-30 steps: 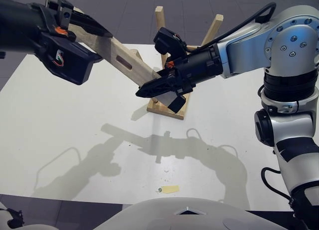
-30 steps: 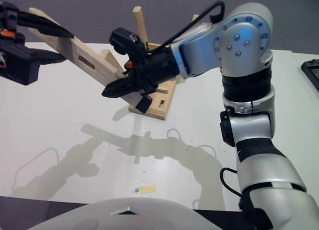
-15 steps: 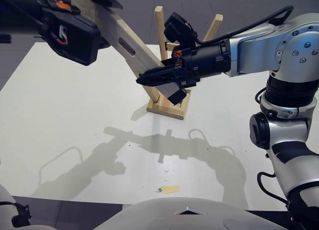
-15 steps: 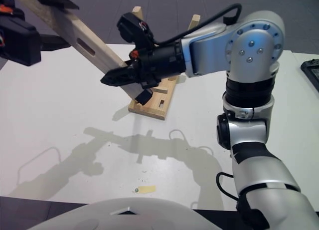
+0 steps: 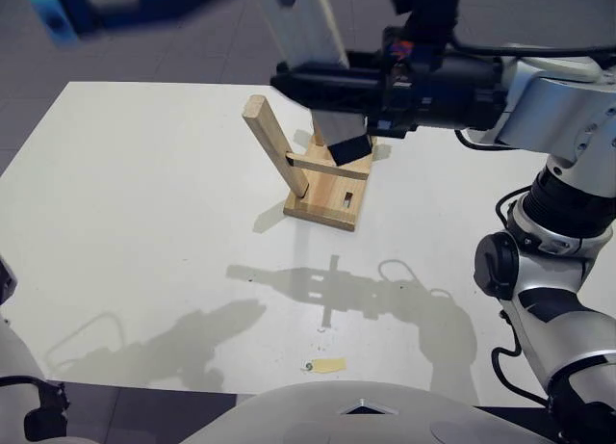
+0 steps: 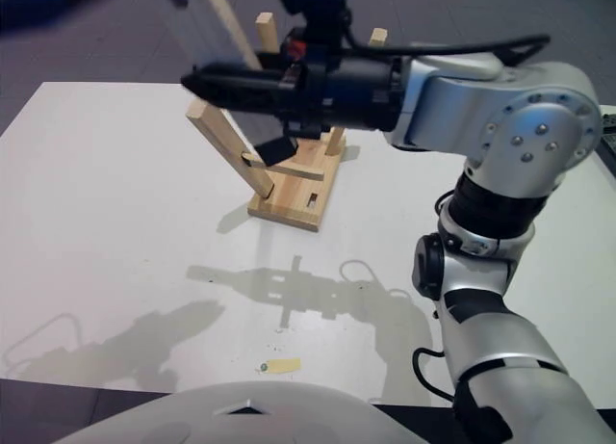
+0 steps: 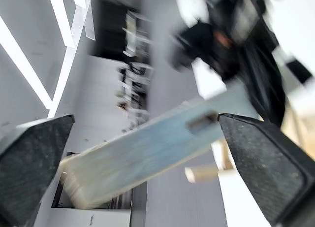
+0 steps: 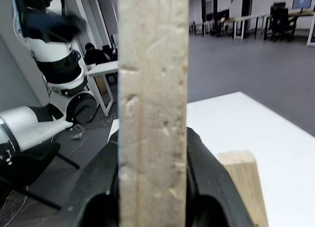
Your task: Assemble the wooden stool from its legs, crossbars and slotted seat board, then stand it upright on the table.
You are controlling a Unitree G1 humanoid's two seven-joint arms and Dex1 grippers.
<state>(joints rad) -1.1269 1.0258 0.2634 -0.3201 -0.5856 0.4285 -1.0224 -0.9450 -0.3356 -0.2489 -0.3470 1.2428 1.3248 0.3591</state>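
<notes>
Two grippers share this job, so take the views in turn.

**Head cameras:** your right gripper (image 5: 318, 92) is clamped across the slotted board (image 5: 310, 25). It carries the board steeply tilted in the air above the part-built stool (image 5: 322, 179). I judge that this height is meant to keep the board off the legs.

Below it, the base board (image 5: 325, 205) lies flat on the table (image 5: 144, 194). A tilted leg (image 5: 274, 145) stands in it with a crossbar (image 5: 329, 165) sticking out from the leg, and the far legs (image 6: 267, 30) stand behind. Those uprights are what you could knock on the way down. A paper tag (image 5: 327, 365) lies near the front edge, well apart.

**Left wrist:** the left gripper (image 7: 145, 117) has its fingers (image 7: 34, 163) spread wide. The board crosses beyond them and looks unpinched.

**Right wrist:** the board's edge sits tight between the right gripper's fingers, with a leg top (image 8: 241, 182) near it.
</notes>
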